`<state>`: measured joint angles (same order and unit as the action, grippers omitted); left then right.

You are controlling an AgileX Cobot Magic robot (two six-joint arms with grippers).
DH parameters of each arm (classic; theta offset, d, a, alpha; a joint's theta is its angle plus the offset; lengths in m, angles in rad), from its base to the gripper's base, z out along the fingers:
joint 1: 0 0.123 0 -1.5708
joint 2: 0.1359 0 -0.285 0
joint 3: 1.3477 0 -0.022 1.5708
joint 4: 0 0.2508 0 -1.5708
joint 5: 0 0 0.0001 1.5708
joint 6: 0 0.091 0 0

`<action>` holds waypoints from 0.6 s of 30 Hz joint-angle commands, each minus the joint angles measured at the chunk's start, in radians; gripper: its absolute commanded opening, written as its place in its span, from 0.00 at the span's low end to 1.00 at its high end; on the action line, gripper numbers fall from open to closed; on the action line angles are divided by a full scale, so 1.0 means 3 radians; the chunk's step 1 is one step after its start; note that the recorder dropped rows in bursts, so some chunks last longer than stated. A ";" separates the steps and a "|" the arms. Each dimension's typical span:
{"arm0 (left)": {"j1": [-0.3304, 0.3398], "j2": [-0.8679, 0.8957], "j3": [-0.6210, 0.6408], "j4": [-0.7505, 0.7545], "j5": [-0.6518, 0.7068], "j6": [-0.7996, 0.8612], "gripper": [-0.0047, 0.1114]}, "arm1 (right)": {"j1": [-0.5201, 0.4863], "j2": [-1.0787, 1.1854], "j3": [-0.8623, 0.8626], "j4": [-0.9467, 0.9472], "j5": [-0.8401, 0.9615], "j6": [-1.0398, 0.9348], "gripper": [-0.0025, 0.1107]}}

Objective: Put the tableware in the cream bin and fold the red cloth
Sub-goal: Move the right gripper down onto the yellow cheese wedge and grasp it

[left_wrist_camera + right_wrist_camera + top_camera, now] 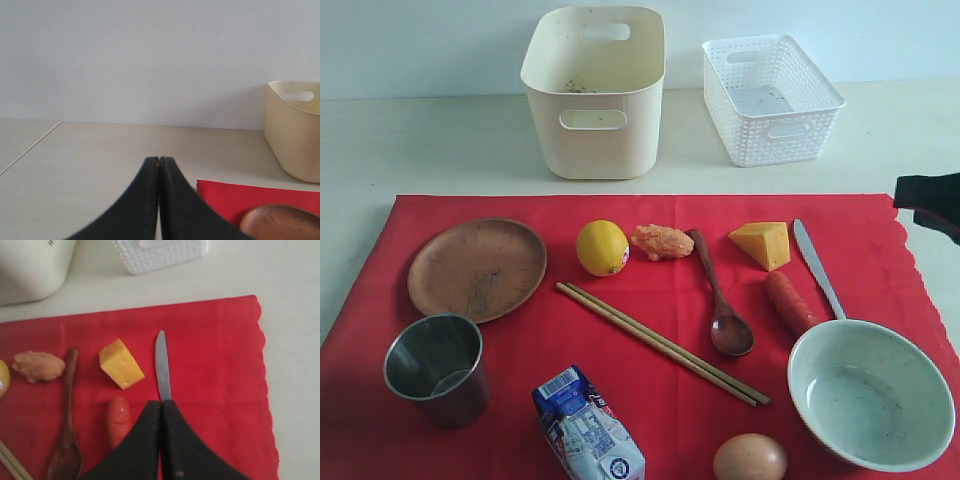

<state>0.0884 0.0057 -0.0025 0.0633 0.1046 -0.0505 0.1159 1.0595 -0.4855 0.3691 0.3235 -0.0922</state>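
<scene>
Matte black curved fingers (142, 440); arm (932, 198) seemingly black too.

The print on the milk carton (588, 428) is unreadable.

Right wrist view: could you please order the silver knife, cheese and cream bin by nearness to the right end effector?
1. silver knife, directly ahead of the right end effector.
2. cheese, beside the knife.
3. cream bin, beyond the red cloth.

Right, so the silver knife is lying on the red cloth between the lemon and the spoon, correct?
No. The silver knife is on the red cloth, but it lies between the cheese and the cloth's scalloped edge, not between the lemon and the spoon. The exterior view shows it.
</scene>
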 commanded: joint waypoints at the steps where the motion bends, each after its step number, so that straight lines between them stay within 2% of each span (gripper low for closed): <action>1: 0.0008 -0.0019 0.0008 0.0003 -0.0012 0.0010 0.06 | 0.0002 0.0493 -0.0181 0.0080 0.0109 -0.0182 0.04; 5: 0.0008 -0.0019 0.0008 0.0003 -0.0012 0.0010 0.06 | 0.0002 0.0796 -0.0326 0.0617 0.0201 -0.0879 0.13; 11: 0.0008 -0.0019 0.0008 0.0003 -0.0012 0.0010 0.06 | 0.0002 0.1182 -0.0543 0.1546 0.0404 -0.2179 0.36; 15: 0.0008 -0.0019 0.0008 0.0003 -0.0012 0.0010 0.06 | 0.0002 0.1464 -0.0745 0.1792 0.0668 -0.2614 0.51; 18: 0.0008 -0.0019 0.0008 0.0003 -0.0012 0.0010 0.06 | 0.0002 0.1682 -0.0903 0.1801 0.0727 -0.2685 0.61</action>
<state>0.0884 0.0057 -0.0025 0.0633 0.1046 -0.0505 0.1159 1.5105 -0.7158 0.8914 0.5220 -0.8490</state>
